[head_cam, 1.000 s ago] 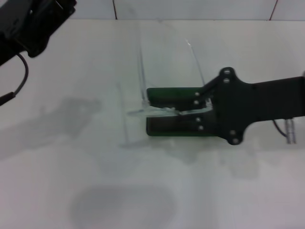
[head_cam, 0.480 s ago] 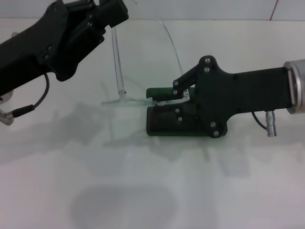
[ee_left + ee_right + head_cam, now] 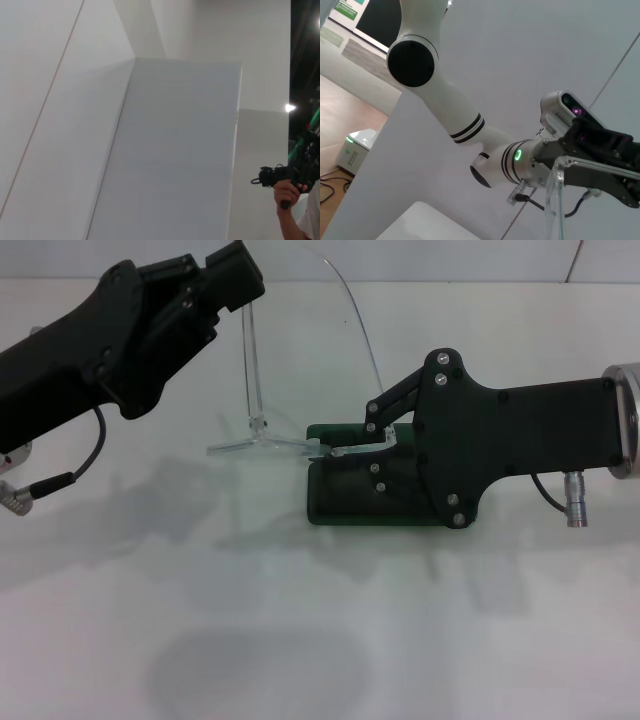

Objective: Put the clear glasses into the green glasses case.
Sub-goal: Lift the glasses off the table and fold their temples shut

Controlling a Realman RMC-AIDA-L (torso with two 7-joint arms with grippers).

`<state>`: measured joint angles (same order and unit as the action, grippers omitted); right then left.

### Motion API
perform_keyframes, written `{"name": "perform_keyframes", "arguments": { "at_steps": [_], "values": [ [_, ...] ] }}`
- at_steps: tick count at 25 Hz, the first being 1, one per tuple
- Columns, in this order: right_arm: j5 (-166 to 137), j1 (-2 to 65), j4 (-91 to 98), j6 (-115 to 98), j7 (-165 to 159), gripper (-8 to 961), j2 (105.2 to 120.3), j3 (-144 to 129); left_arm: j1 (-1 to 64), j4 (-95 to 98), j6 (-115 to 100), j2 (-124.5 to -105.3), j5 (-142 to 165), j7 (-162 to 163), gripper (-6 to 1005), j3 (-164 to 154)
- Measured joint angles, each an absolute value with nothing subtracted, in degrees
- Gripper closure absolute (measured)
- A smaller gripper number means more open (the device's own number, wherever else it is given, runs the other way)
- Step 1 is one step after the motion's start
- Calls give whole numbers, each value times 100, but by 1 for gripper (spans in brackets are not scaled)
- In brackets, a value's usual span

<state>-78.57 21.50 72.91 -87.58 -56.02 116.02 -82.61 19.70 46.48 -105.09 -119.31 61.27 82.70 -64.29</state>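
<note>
Clear glasses (image 3: 262, 446) are pinched at the front frame by the right gripper (image 3: 345, 448), high above the green glasses case (image 3: 345, 510) on the table (image 3: 300, 640); their arms point upward. One arm tip is pinched by the left gripper (image 3: 240, 275). No lettering can be read.

White table (image 3: 300, 640), plain top.
Lying directly on it: green glasses case (image 3: 345, 502), open, flat, right of centre.
</note>
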Motion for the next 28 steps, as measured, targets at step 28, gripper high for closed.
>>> {"name": "perform_keyframes", "arguments": {
  "at_steps": [28],
  "values": [
    [-7839,2162,7207,-8718,-5589,889,11611,-8330,2100,4350,-10662,-11944,6571,8304,951,-6526]
  ]
}}
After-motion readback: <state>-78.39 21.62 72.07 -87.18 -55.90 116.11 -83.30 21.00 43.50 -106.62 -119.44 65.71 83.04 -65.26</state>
